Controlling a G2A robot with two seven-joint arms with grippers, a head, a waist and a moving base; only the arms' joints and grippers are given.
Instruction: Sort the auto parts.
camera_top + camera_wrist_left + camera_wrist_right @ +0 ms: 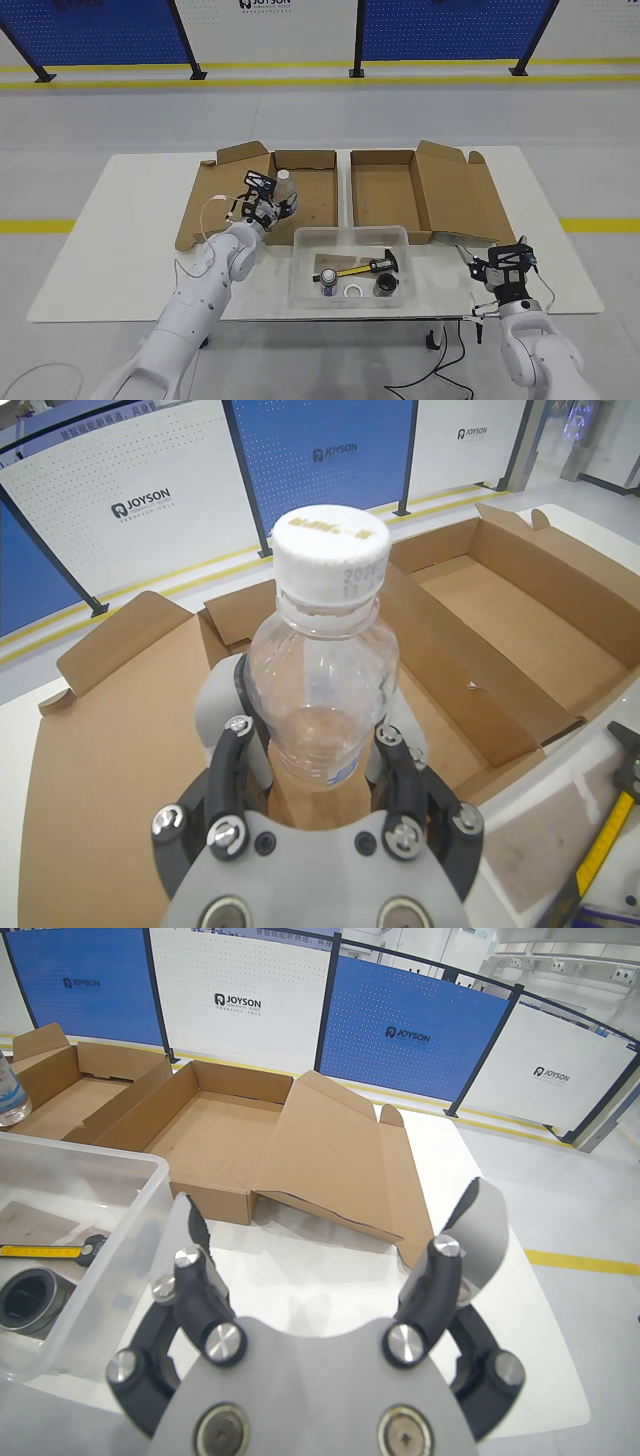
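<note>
**Bright overhead light, soft shadows, bent edges**

Light falls brightly and evenly from above. The white rectangular table (120,240) reads almost pure white. In the left wrist view, the white ribbed screw cap (330,545) of the clear plastic bottle (325,690) is washed out on top. Shadows are faint and soft. A thin dark band lies under the raised flap of the open brown cardboard box (220,1128), and its inner walls are a shade darker than its floor. A curved bare-metal finger (487,1228) of the right gripper (334,1200) carries a pale sheen. In both wrist views the blue and white perforated fence panels (415,1038) lean and curve toward the edges.
</note>
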